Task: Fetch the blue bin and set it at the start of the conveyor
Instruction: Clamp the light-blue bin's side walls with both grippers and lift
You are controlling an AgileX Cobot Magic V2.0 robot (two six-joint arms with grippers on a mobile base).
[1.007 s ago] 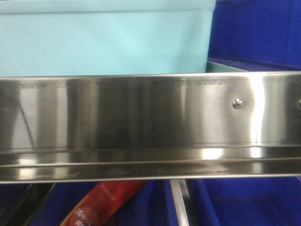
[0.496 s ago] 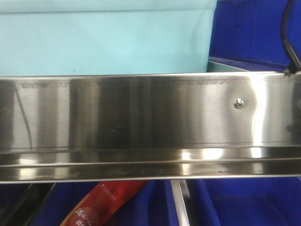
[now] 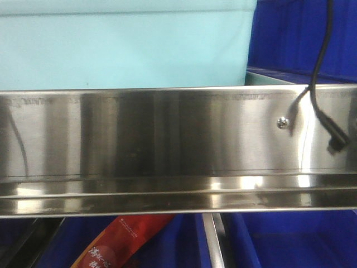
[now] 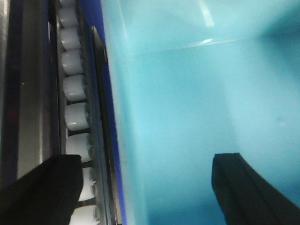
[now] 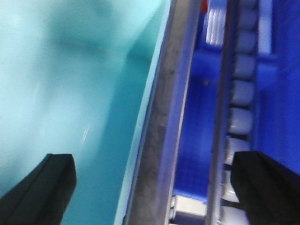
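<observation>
I see my left gripper [image 4: 145, 164] and right gripper [image 5: 152, 161] spread wide, each astride a blue bin [image 3: 122, 50] wall; a steel shelf rail [image 3: 167, 134] crosses mid-frame beneath.

The bin [image 3: 122, 50] sits behind the shelf rail [image 3: 167, 134], apparently beside rollers [image 4: 75, 117].

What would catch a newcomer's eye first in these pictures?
The light turquoise blue bin fills the upper left of the front view, behind a shiny steel shelf rail that spans the frame. Dark blue bins stand to its right, where a black cable hangs before the rail. In the wrist views, the left gripper and right gripper each stand open astride a side wall of the bin.
</observation>
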